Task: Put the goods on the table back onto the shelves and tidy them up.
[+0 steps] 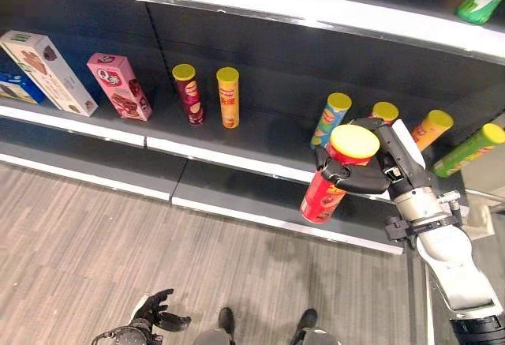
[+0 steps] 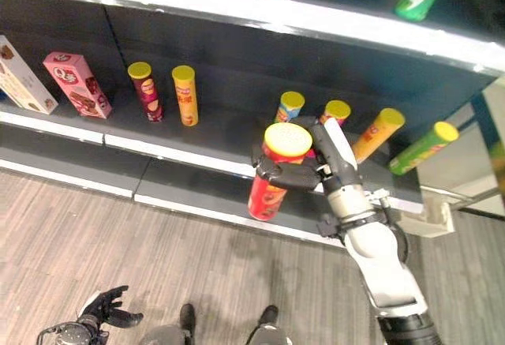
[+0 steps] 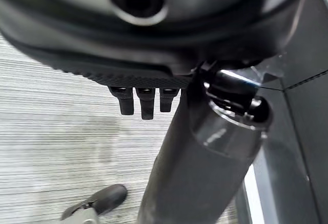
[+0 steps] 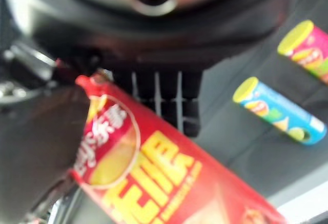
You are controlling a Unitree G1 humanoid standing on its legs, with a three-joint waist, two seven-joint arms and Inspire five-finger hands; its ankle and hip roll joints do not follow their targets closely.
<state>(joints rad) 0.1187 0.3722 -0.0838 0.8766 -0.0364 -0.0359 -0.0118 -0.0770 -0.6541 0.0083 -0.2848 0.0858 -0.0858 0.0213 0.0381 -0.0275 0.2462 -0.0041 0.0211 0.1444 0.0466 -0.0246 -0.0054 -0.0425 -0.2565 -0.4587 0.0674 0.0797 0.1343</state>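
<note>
Right hand (image 1: 371,173) grips the red can (image 1: 330,183) just off the shelf's front edge (image 1: 237,159), several cans already shelved, this one not yet; left hand (image 1: 154,313) hangs relaxed.

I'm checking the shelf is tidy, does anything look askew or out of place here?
Nothing is spilled or damaged. The one item off the shelf is the red can, held upright in the right hand in front of the row of cans. The left hand hangs low over the floor.
</note>
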